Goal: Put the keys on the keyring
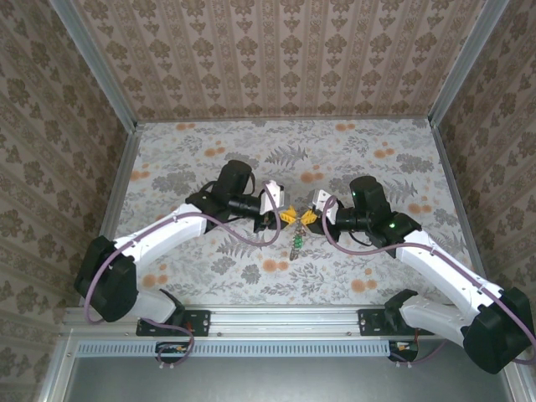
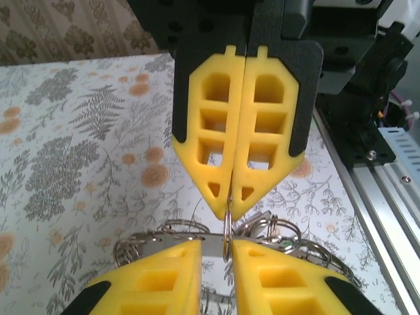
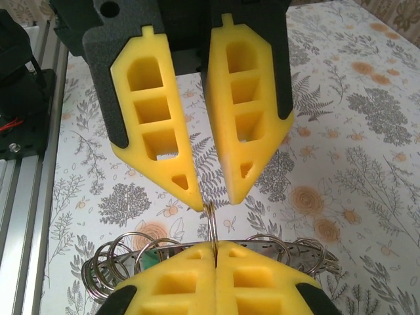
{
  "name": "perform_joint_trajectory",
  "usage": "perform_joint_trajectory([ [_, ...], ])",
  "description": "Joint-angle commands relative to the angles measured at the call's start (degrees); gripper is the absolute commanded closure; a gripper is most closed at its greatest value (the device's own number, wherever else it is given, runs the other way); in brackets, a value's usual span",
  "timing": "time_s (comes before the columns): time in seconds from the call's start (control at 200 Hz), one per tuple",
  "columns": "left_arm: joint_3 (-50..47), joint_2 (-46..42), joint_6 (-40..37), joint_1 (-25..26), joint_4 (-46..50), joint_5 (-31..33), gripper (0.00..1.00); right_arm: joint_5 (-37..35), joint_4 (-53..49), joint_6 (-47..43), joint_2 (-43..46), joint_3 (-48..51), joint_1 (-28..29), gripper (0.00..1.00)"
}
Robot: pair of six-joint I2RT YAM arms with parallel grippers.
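Note:
Both grippers meet tip to tip above the middle of the table. My right gripper (image 3: 215,244) (image 1: 308,218) is shut on a thin wire ring (image 3: 211,223) seen edge-on. My left gripper (image 2: 216,244) (image 1: 287,216) is open by a narrow gap. The wire ring (image 2: 227,230) stands in that gap, close to one fingertip. Behind the tips the keyring (image 2: 144,237) (image 3: 250,243) shows as a flat metal band with holes, carrying several wire rings. A green key tag (image 2: 286,245) (image 3: 153,258) sits among them. The bunch (image 1: 296,243) hangs below the grippers.
The floral tablecloth (image 1: 377,167) is bordered by patterned walls (image 1: 285,59) at the back and sides. An aluminium rail (image 1: 285,320) runs along the near edge, where both arm bases are bolted.

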State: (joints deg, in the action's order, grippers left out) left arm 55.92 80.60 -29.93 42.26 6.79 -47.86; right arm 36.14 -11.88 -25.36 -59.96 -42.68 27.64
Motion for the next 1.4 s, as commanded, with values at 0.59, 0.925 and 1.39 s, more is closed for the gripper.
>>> perform_joint_trajectory([
  [0.59,7.16,2.5,-6.13,3.74,10.14,6.97,0.77,-1.95,-1.64,-0.39,-0.24,-2.76,1.44,1.0],
  [0.925,9.24,4.04,-8.08,4.85,12.69,8.6,0.95,-2.68,-2.6,-1.12,-0.95,-3.29,1.72,1.0],
  [1.39,2.29,-0.29,1.78,0.08,-4.36,-8.15,1.0,-0.39,3.34,0.9,0.93,1.78,1.02,0.91],
])
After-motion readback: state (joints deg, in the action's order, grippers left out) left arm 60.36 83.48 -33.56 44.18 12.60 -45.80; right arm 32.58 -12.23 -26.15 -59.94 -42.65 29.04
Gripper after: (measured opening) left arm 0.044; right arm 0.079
